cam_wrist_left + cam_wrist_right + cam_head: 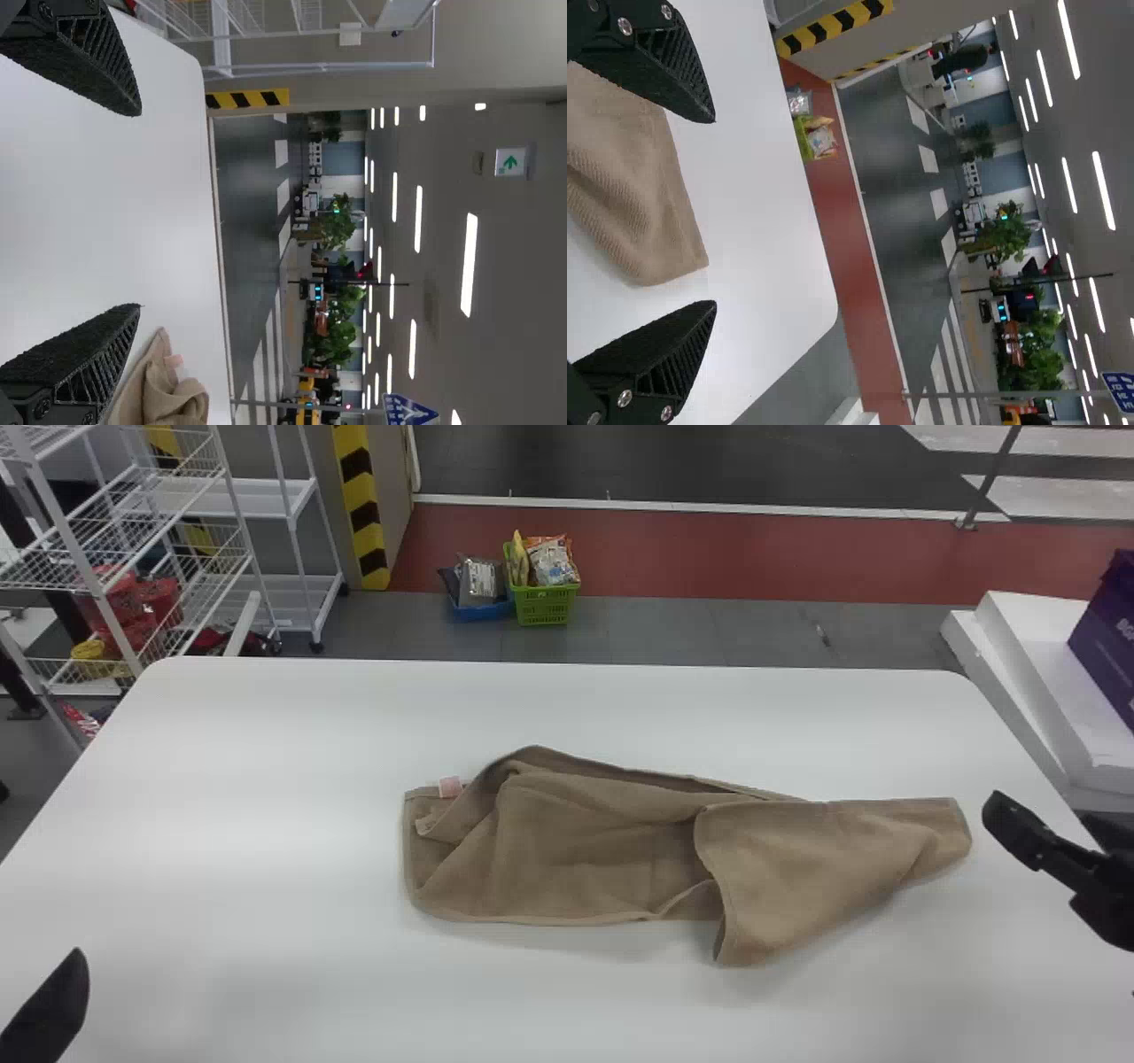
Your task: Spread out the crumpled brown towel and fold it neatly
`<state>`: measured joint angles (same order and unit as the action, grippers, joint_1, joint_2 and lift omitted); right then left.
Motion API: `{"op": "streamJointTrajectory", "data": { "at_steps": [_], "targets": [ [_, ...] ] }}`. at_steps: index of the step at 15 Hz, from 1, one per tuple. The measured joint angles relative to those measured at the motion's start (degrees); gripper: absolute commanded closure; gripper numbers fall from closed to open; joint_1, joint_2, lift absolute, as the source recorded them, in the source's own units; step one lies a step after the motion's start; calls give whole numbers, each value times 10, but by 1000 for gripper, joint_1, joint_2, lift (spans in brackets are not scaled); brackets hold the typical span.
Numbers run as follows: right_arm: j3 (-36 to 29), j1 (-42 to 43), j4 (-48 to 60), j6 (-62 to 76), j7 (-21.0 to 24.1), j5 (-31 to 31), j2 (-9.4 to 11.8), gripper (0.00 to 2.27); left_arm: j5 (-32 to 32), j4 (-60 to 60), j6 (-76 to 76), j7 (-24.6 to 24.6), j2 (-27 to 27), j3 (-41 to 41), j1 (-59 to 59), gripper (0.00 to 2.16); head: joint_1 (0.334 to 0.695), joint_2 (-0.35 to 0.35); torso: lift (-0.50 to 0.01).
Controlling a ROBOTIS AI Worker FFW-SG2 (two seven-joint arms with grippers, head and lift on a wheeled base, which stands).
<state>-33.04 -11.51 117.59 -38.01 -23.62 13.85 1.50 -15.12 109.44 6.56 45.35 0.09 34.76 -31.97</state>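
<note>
The brown towel [585, 841] lies crumpled lengthwise across the middle and right of the white table, its right part folded over, with a pink tag near its left end. At the right edge of the head view is my right gripper [1019, 833], just beyond the towel's right end. My left gripper [49, 1005] is at the lower left corner, well away from the cloth. In the left wrist view, the left gripper [140, 210] stands open, the towel [164, 394] farther off. The right gripper [715, 212] is also open, with the towel's end [647, 212] near its fingers.
The white table [266, 779] extends on all sides of the towel. Behind it stand wire shelves [115, 558] at the left and a green basket [543, 605] on the floor. White blocks [1045, 682] and a purple box [1112, 638] are at the right.
</note>
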Motion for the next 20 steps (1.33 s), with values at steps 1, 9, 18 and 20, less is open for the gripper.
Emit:
{"op": "streamJointTrajectory", "data": {
  "at_steps": [1, 9, 18, 20],
  "targets": [
    [1, -5, -2, 7, 0, 1, 0, 53, 3, 3, -2, 0, 0, -7, 0, 6, 695, -56, -128],
    [-20, -25, -7, 57, 8, -6, -4, 73, 49, 32, -32, -3, 0, -96, -1, 6, 695, -200, -128],
    [84, 6, -27, 66, 13, -40, -3, 80, 45, 41, -36, 9, 0, -91, -12, 9, 695, -104, -128],
    [120, 19, -32, 65, 18, -54, -3, 87, 44, 39, -35, 13, 0, -86, -14, 12, 695, -48, -128]
  ]
}}
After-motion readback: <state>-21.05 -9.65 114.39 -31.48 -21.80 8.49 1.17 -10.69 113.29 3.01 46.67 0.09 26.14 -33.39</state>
